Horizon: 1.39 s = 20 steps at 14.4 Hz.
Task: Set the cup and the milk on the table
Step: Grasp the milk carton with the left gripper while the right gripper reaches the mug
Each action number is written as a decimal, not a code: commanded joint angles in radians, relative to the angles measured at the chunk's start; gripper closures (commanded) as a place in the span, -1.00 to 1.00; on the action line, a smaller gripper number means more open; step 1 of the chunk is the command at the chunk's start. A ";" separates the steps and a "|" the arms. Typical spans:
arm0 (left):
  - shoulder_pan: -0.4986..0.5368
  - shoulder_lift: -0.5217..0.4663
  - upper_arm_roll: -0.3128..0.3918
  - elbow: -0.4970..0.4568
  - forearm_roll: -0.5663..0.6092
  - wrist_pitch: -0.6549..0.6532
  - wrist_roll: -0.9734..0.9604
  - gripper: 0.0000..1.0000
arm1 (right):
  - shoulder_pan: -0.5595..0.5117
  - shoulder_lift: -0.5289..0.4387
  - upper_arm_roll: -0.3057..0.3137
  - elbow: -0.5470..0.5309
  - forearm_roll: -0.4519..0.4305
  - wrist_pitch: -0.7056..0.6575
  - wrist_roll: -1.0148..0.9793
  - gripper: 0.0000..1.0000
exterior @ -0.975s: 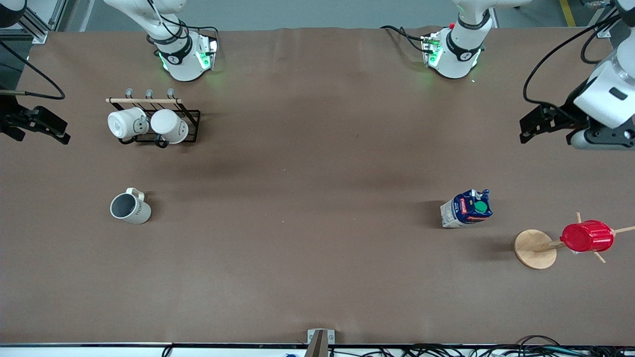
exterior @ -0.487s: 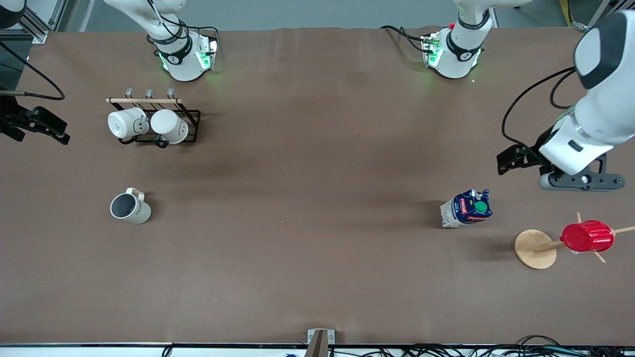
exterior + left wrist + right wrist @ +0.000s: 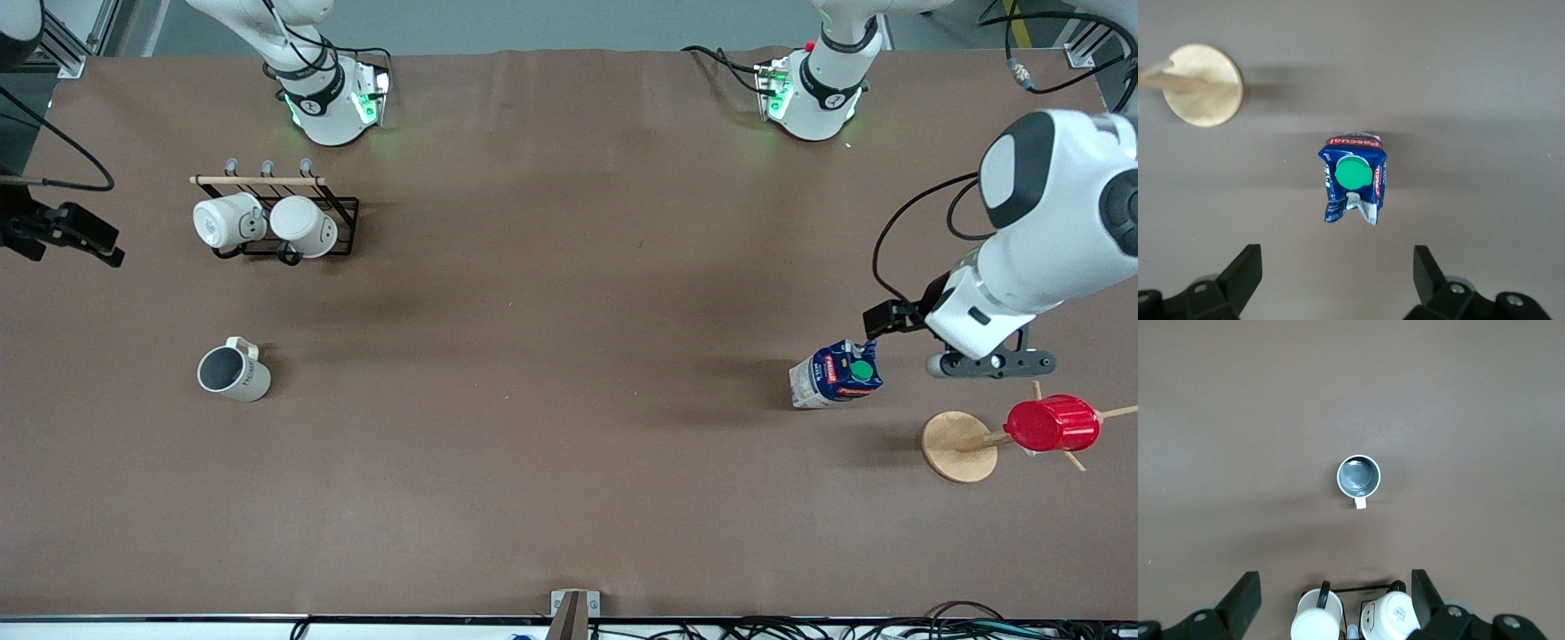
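The cup (image 3: 233, 373) stands upright on the brown table (image 3: 551, 338) toward the right arm's end; in the right wrist view it (image 3: 1359, 476) shows from above, grey inside. The milk (image 3: 837, 374) stands on the table toward the left arm's end, green cap up. My left gripper (image 3: 985, 363) hangs over the table beside the milk. In its wrist view it (image 3: 1337, 260) is open and empty, with the milk (image 3: 1353, 175) ahead of the fingers. My right gripper (image 3: 1335, 583) is open and empty, high over the mug rack.
A black wire rack (image 3: 342, 206) holds two white mugs (image 3: 227, 220) (image 3: 304, 226), farther from the front camera than the cup. A wooden stand with a round base (image 3: 957, 446) carries a red ribbed cup (image 3: 1052, 424) beside the milk.
The left arm has swung in from the table's end and come down beside the milk. The right arm has barely moved. The cup and the milk have not moved.
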State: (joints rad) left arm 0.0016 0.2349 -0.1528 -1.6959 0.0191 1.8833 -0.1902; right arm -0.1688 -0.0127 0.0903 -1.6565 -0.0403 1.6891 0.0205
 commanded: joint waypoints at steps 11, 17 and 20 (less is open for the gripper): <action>-0.008 0.090 -0.008 -0.106 0.033 0.210 0.003 -1.00 | -0.152 0.408 0.005 -0.055 0.023 0.297 -0.126 -0.91; 0.000 0.124 -0.008 -0.111 0.032 0.240 -0.003 -1.00 | -0.170 0.530 0.008 -0.055 0.025 0.385 -0.148 -0.80; 0.012 0.133 -0.008 -0.116 0.032 0.241 0.000 -0.96 | -0.160 0.562 0.012 -0.083 0.025 0.408 -0.148 -0.71</action>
State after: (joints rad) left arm -0.0014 0.3683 -0.1557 -1.8016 0.0323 2.1079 -0.1945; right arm -0.3283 0.5355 0.0914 -1.7205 -0.0358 2.0779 -0.1112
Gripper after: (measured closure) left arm 0.004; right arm 0.110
